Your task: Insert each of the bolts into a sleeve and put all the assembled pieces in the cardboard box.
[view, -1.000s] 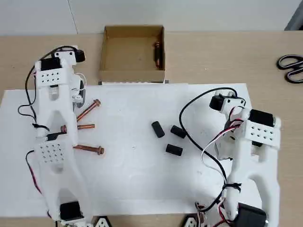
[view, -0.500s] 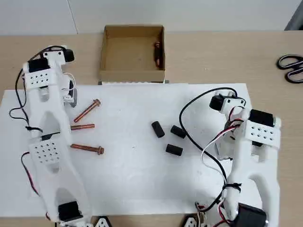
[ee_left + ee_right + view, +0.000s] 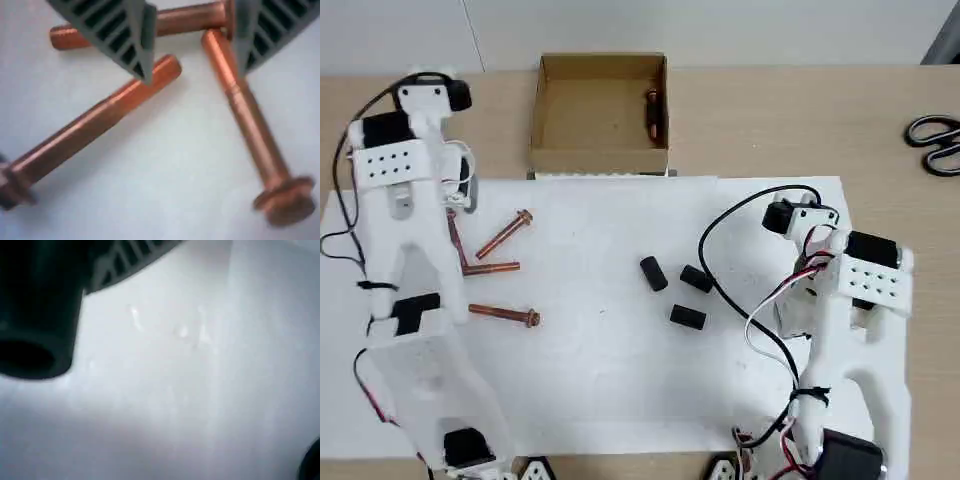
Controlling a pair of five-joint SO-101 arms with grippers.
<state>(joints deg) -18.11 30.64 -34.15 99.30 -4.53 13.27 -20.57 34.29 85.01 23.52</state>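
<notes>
- The left gripper [image 3: 192, 70] is held with its fingers apart over the ends of three copper bolts [image 3: 492, 268] (all loose on the white sheet [image 3: 600, 400]).
- The right gripper [image 3: 788, 318] is kept low over the sheet; whether it is closed cannot be told.
- Three black sleeves [image 3: 687, 317] are laid mid-sheet, well apart from the bolts.
- Farthest, one assembled piece [image 3: 653, 112] is seen in the cardboard box [image 3: 545, 110], against its right wall.

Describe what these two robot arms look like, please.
The left arm and right arm are both white plastic shells with grids of small holes, boxy black motors at the joints, and loose black, red and white cables. The left hand has dark grey, ribbed, wedge-shaped fingers.
</notes>
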